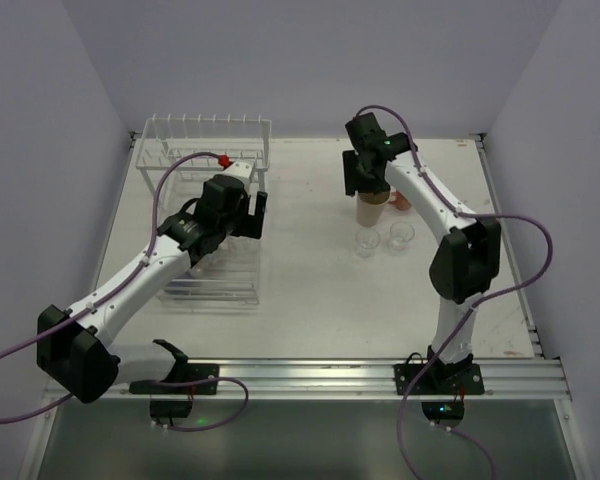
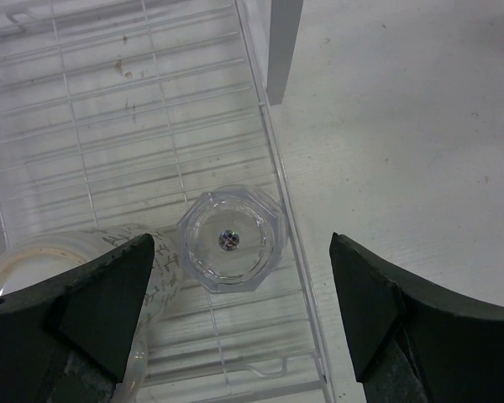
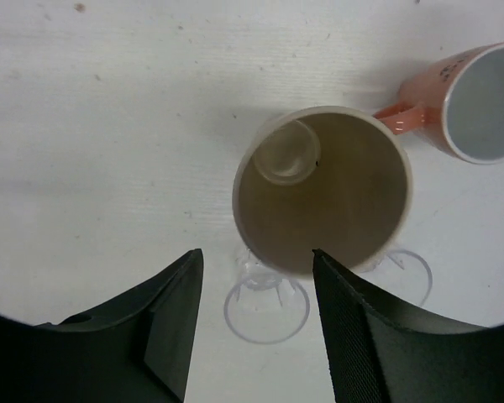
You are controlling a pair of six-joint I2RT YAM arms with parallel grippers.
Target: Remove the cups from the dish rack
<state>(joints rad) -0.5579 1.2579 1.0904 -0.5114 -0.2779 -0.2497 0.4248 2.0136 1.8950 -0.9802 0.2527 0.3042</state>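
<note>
While tumbler [image 1: 372, 208], mug [image 1: 401, 200] and two glasses [image 1: 366, 242] are standing on the table [image 1: 300, 270] at right, we are hovering the left claw [image 2: 241, 252], wide open, over a glass [image 2: 229, 239] in the rack [image 1: 205, 130] beside another cup [image 2: 34, 252]; the right claw [image 3: 256, 256] is hanging open, empty.

A: State the rack colour.
B: The rack [image 1: 205, 135] was white wire in a plain grid. The glass [image 2: 229, 238] in it was clear. The cup [image 2: 92, 239] beside it was pale with fine dark markings.
A: And the table?
B: The table [image 1: 310, 290] was white, faintly speckled. The tumbler [image 3: 323, 189] was tan. The mug [image 3: 479, 101] was salmon-orange with a pale grey inside. The glasses [image 3: 266, 309] were clear.
</note>
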